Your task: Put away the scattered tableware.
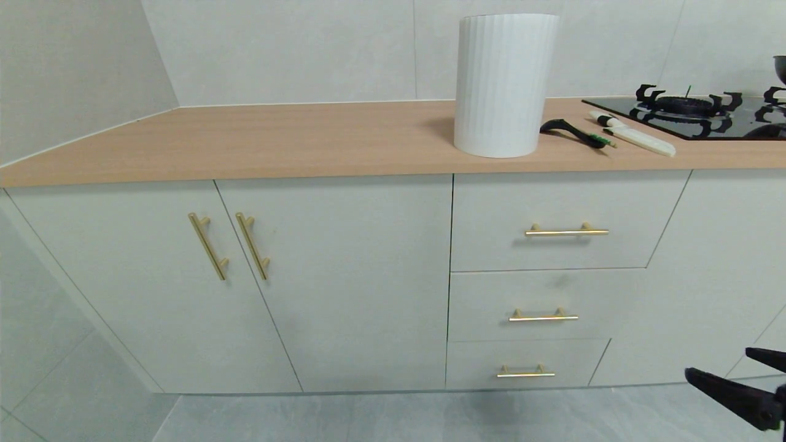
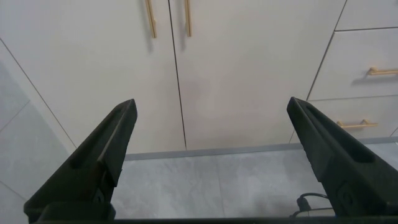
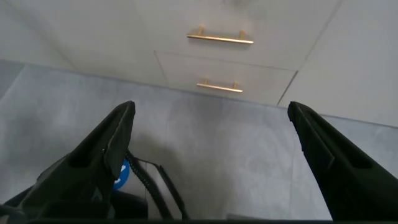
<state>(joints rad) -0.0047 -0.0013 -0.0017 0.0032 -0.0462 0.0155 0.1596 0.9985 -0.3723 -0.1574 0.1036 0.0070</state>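
Hardly begun: yet to lift 2 pieces, black-handled utensil and white knife, off the countertop beside the ribbed white holder, left gripper and right gripper low by the cabinets, jaws spread, empty.

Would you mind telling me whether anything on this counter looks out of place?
Yes: a black-handled utensil and a white utensil lie loose and slanted on the countertop, between the white ribbed container and the hob. Nothing looks spilled or damaged.
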